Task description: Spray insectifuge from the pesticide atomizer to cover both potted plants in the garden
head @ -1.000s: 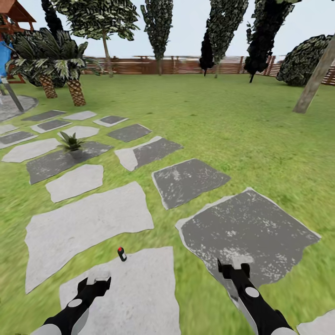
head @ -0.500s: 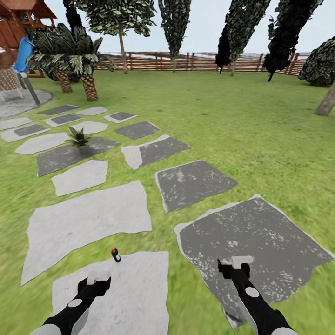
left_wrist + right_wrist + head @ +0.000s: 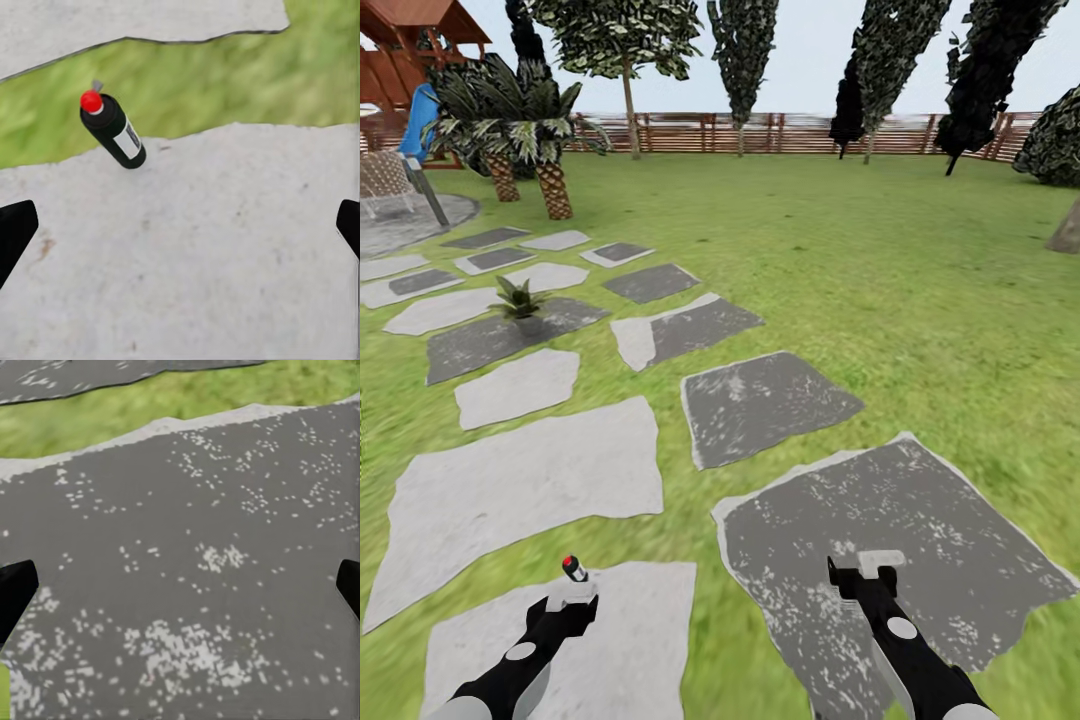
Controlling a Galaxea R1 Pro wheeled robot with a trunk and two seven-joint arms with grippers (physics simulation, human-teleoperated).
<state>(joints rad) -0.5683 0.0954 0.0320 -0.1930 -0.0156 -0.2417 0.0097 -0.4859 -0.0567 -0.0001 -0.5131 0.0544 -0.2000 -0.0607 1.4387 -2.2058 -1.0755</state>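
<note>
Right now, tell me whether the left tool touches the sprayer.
Apart. The left wrist view shows bare stone between the sprayer and the left tool, its fingers wide open.

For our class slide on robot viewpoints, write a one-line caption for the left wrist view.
Pesticide atomizer with a red cap standing on a pale stepping stone near its grass edge, beyond the left gripper's open fingertips.

Lawn bears stepping stones; atomizer, potted plant on stones.
</note>
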